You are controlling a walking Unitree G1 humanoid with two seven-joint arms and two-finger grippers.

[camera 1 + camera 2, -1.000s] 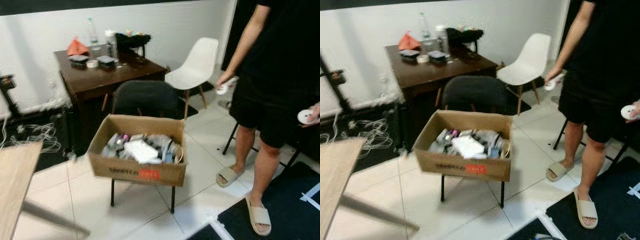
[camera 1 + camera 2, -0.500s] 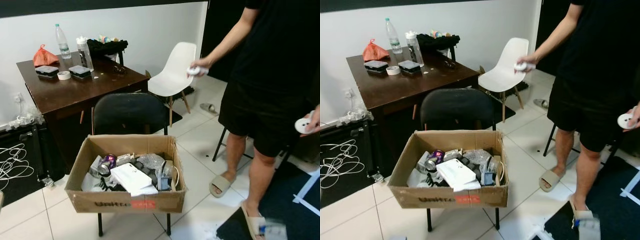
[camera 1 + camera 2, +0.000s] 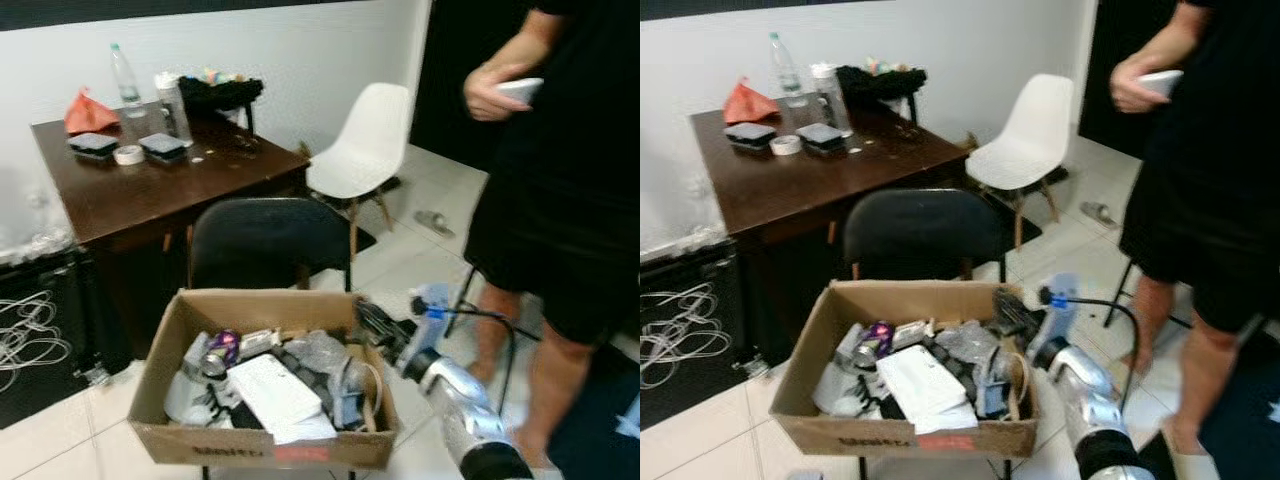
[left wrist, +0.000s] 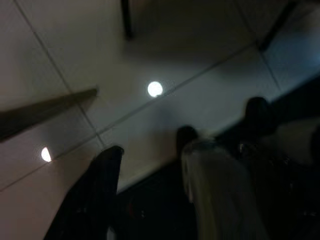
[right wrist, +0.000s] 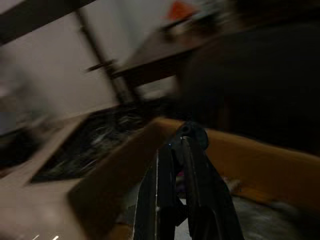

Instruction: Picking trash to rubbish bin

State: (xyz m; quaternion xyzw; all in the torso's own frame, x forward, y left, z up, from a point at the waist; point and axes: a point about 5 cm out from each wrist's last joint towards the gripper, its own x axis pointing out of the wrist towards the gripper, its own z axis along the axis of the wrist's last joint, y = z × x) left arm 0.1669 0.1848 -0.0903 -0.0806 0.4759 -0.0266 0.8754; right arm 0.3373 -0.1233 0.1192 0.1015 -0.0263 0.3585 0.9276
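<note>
Right claw [image 3: 1008,305] reached over the right-hand rim of the cardboard box [image 3: 800,385], its two black fingers pressed together with nothing seen between them; in the right wrist view the fingers [image 5: 192,165] lay side by side and pointed down into the box past its far wall. The silver right arm [image 3: 1080,385] stood just beside the box on its right side.

The trash [image 3: 970,345], a heap of crumpled clear plastic, lay inside the box directly beneath and a little to the left of the claw tip. Further left in the box lay a flat white packet [image 3: 915,385], its long axis running from the box's near right corner toward its far left, and a purple can [image 3: 875,340] near the far left wall. The box served as the bin and rested on a black chair [image 3: 920,235].

Judged relation: the box contents lay below and to the left of the right claw, which was by far the nearer one. The left claw [image 4: 145,165] hung over the tiled floor [image 4: 60,75], fingers apart, with a pale blurred object beside one finger that could not be identified.

Beyond the box stood a dark wooden counter [image 3: 760,190], a white chair [image 3: 1025,140] and a person [image 3: 1210,180].
</note>
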